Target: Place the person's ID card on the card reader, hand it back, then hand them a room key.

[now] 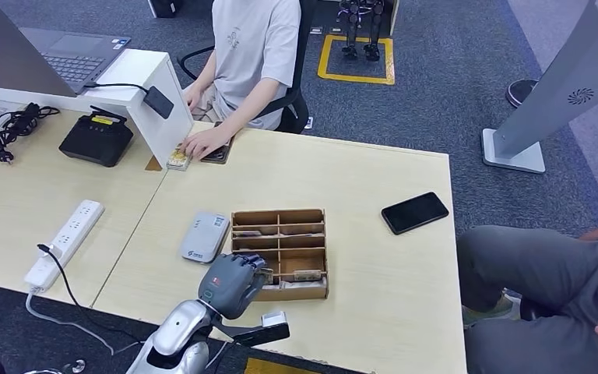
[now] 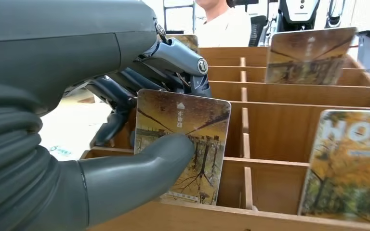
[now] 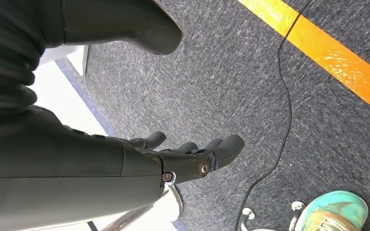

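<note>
Thumb of left hand (image 2: 139, 120) pinches room key (image 2: 192, 139), partly hiding it; right hand (image 3: 173, 159) spread.

An office set up as a hotel front desk: pale wooden desks (image 1: 342, 187) on grey carpet (image 1: 452, 93), a laptop (image 1: 62, 54) on a white riser at the far left corner, a power strip (image 1: 64, 243), a card reader (image 1: 205, 236) beside a wooden box (image 1: 280, 253) of key cards, and a seated person (image 1: 253, 54) opposite.

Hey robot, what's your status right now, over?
Left hand pinching a key card at the wooden box. Right hand hanging open over the carpet. Nothing blocking the box.
</note>
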`<state>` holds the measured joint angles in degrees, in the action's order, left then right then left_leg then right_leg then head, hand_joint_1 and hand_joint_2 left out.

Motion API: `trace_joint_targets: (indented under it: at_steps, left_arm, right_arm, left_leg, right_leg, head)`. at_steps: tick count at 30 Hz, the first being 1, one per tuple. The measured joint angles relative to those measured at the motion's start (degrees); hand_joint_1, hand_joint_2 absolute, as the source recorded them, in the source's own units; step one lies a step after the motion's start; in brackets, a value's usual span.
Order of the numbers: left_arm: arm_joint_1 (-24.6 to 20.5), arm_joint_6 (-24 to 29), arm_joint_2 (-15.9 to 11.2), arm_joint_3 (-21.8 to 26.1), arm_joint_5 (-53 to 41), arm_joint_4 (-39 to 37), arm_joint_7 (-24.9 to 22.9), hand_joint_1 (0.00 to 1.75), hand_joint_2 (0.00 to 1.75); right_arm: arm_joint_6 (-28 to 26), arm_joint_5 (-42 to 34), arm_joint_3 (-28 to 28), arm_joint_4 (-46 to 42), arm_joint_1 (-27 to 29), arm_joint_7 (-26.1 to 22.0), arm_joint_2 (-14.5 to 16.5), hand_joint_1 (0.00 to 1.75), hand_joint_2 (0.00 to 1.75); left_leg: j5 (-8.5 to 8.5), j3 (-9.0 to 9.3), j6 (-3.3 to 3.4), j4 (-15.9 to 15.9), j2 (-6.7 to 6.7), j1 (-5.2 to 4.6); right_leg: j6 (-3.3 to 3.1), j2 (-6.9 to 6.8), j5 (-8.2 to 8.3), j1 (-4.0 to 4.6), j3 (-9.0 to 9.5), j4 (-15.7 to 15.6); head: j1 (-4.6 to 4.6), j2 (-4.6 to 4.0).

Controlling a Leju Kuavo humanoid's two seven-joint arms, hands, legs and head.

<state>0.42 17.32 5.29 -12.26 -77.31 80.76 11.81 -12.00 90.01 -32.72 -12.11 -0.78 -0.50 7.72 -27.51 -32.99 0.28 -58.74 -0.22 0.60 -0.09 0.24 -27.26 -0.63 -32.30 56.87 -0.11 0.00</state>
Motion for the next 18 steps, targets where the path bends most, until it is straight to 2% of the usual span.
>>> trace_joint_targets:
  at_steps: [18]
  left_arm:
    - [-0.2, -1.1, 0.0, 0.1, 4.0, 0.3, 1.7, 1.75, 1.75]
  right_arm:
    - [0.1, 0.0, 0.1, 0.0, -0.1, 0.0, 0.0, 0.0, 1.75]
  left_leg:
    - [0.01, 0.01, 0.0, 0.0, 0.0, 0.0]
  right_leg:
    - [0.0, -0.01, 0.0, 0.0, 0.01, 0.0]
  head:
    - [0.01, 0.0]
